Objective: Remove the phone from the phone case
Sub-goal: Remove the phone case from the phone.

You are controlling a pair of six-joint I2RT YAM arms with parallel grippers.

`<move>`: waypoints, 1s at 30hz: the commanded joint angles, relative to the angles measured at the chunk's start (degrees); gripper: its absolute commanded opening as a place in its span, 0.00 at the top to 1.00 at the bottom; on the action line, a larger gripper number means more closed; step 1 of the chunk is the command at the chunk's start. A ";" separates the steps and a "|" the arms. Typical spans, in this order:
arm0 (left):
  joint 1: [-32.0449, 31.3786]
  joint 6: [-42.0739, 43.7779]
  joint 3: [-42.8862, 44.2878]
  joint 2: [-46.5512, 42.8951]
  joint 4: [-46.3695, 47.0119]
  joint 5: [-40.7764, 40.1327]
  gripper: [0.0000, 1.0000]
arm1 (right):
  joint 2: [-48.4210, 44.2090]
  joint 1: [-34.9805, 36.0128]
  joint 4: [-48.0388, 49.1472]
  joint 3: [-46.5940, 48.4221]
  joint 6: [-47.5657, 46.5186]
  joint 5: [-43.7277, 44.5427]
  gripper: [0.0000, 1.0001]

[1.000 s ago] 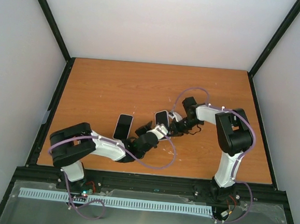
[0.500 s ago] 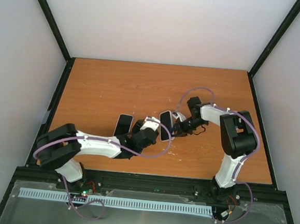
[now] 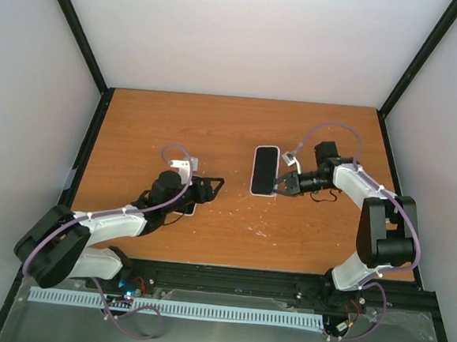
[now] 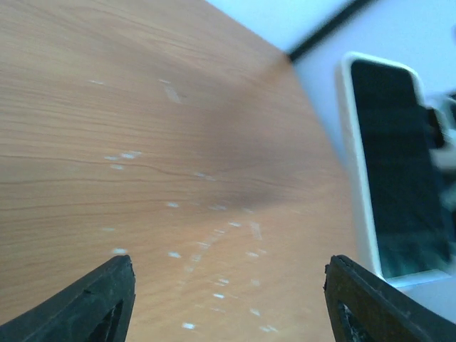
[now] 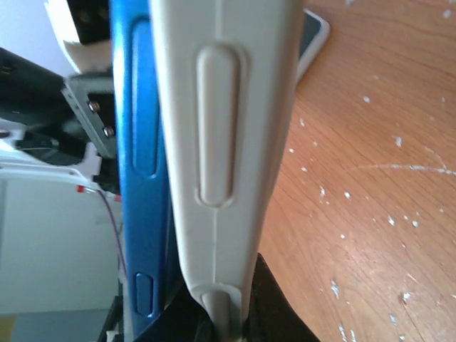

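Obs: right gripper (image 3: 284, 182) clamped on phone case (image 3: 266, 171) corner, phone (image 5: 142, 178) alongside (blue edge showing). The left gripper (image 3: 214, 187) is released and empty, well left of the case.

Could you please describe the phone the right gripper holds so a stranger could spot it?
Above the wooden table, look just right of centre, off the tip of the right gripper. The phone there has a dark screen and white case; the other phone lies mostly hidden under the left arm.
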 commanded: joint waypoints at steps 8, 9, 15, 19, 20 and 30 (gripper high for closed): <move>1.94 -2.56 3.59 11.97 38.62 43.18 0.37 | 3.16 -2.44 -26.51 8.92 -29.72 -20.27 0.97; 1.94 -2.78 4.76 13.08 38.38 43.76 0.37 | 3.85 -2.44 -31.25 9.83 -35.21 -20.72 0.97; 1.85 -5.49 8.55 18.16 44.63 49.55 0.46 | 3.59 -2.44 -34.91 10.31 -38.04 -20.81 0.97; 1.89 2.87 11.36 13.57 25.92 43.79 0.36 | 2.09 -2.44 -29.79 9.52 -32.44 -16.94 0.97; 1.85 5.95 13.05 12.27 19.29 41.00 0.35 | 0.41 -2.44 -25.65 8.36 -28.12 -15.53 0.97; -6.12 20.99 33.43 11.94 -20.55 0.34 0.01 | -19.64 1.65 7.33 -1.95 10.53 19.90 0.97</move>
